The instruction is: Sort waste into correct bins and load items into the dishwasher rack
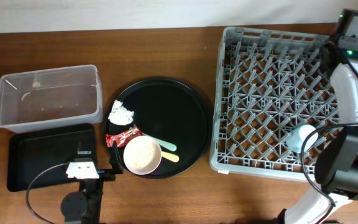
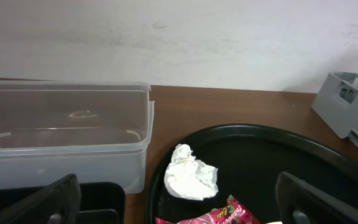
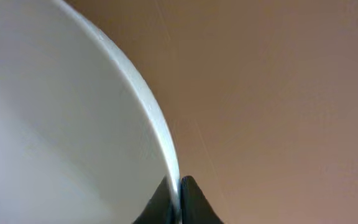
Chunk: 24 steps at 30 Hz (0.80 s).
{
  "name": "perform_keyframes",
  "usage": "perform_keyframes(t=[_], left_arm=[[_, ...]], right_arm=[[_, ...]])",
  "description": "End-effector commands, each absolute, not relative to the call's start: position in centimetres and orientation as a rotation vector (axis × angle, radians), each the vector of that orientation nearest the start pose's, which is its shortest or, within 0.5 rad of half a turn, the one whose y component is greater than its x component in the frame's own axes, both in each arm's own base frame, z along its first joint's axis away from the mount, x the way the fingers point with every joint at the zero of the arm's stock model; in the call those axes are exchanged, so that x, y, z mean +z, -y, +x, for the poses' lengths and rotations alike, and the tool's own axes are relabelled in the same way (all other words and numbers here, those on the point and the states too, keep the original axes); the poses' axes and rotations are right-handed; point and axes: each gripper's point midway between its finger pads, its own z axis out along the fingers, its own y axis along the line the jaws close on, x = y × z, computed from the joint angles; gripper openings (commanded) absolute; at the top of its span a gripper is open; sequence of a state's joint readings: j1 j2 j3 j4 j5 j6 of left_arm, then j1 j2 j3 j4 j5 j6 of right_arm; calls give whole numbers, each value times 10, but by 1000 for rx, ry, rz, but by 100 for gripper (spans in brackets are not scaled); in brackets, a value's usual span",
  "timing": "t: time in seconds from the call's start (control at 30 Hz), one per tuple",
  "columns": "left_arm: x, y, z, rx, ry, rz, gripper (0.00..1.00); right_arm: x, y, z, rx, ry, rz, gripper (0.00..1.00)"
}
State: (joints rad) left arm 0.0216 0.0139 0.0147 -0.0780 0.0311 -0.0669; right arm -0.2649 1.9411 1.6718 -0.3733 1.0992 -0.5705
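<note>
My right gripper (image 3: 179,186) is shut on the rim of a white bowl (image 1: 300,137) (image 3: 61,124), held near the back right corner of the grey dishwasher rack (image 1: 272,93). My left gripper (image 1: 97,159) (image 2: 178,183) stands open and empty at the left edge of the round black tray (image 1: 191,112). Just ahead of it lie the crumpled white tissue (image 1: 121,113) (image 2: 191,174) and the red wrapper (image 1: 122,137) (image 2: 222,214). A small bowl (image 1: 142,155) holding white grains sits on that tray, with a mint spoon (image 1: 165,145) and a yellow spoon (image 1: 170,157) beside it.
The clear tub (image 1: 48,96) (image 2: 61,130) stands at the back left, with the shallow black rectangular tray (image 1: 42,149) in front of it. A corner of the rack (image 2: 353,102) shows at the right of the left wrist view. The right arm rises along the table's right edge.
</note>
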Motion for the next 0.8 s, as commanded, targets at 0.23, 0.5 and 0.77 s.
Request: perform_keyframes(t=[0.23, 0.5, 0.77], left_arm=[[157, 3, 246, -63, -1649, -23, 99], [157, 3, 246, -63, -1649, -23, 99], [157, 3, 246, -63, -1649, -23, 99]], right_arm=[[265, 146, 485, -1653, -2169, 37, 64], [296, 24, 491, -1582, -1979, -23, 89], [246, -129, 481, -798, -2121, -280, 99]])
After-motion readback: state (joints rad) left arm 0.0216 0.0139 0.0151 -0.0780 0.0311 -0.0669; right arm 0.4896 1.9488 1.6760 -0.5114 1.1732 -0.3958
